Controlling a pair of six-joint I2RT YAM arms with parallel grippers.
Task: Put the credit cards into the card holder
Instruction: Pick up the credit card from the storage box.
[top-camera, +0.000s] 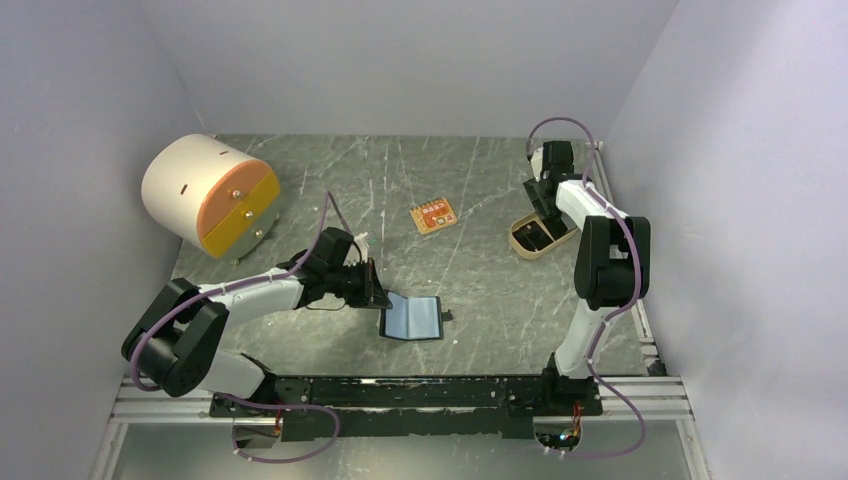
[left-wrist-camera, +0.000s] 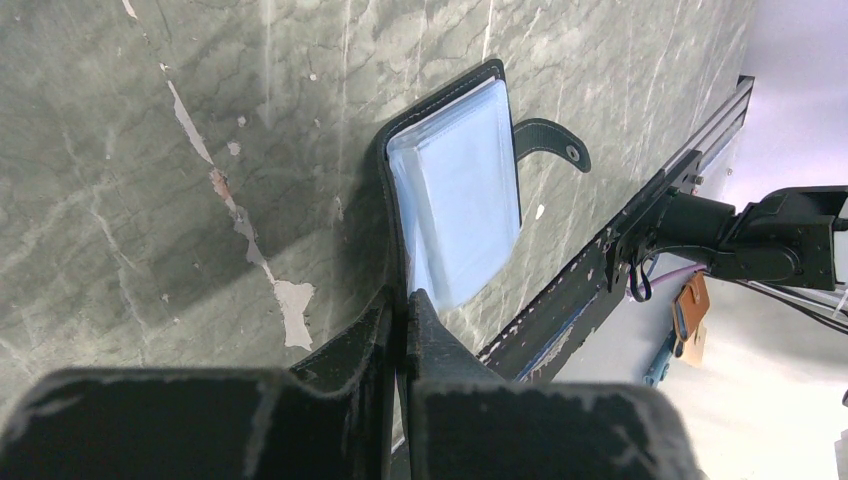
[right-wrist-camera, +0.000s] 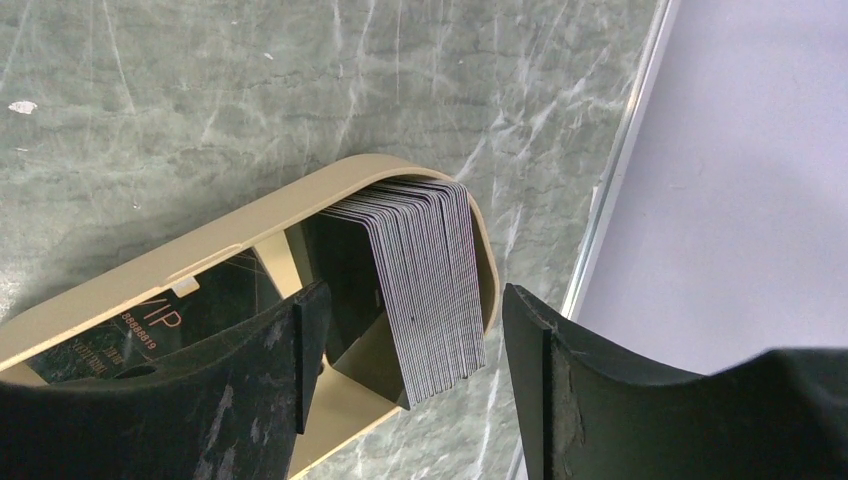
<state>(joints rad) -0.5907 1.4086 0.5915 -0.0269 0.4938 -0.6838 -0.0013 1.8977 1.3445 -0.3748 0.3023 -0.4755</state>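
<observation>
Low in the centre of the top view, the left gripper (top-camera: 377, 290) is pinched tight on the edge of the open wallet (top-camera: 413, 318). At the right, the right gripper (right-wrist-camera: 415, 295) gapes wide, holding nothing, astride the cards (right-wrist-camera: 425, 270) stacked on edge in the tan tray (right-wrist-camera: 250, 215).

walls (top-camera: 400, 60): plain pale lavender | tabletop (top-camera: 480, 290): grey-green marbled, scuffed

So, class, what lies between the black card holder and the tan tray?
Only bare tabletop, seen in the top view, separates card holder and tan tray.
</observation>
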